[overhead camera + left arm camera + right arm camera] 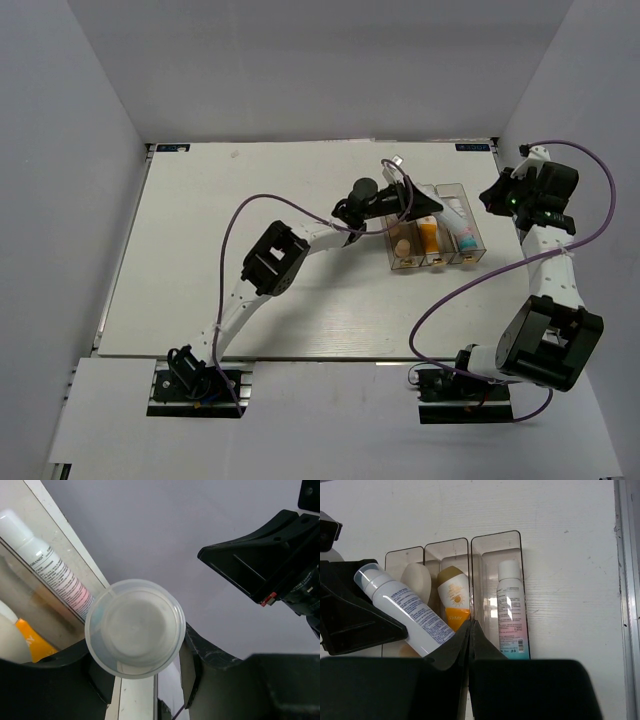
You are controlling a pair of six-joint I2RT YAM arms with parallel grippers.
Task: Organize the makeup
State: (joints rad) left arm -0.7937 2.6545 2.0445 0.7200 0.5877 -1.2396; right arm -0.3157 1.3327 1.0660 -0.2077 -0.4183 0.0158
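My left gripper (405,200) is shut on a white bottle with blue print and a clear cap (400,607), held tilted over the clear three-compartment box (473,222). In the left wrist view the cap (135,627) faces the camera between my fingers (200,655). The left compartment holds a white oval piece (417,580) and a beige sponge (401,243). The middle one holds the orange tube (452,600), the right one the white-pink-blue tube (510,610). My right gripper (471,627) is shut and empty, raised to the right of the box (497,195).
The box stands at the right of the white table (230,250). The table's metal edge (627,580) runs close to the right of the box. Grey walls enclose the table on three sides.
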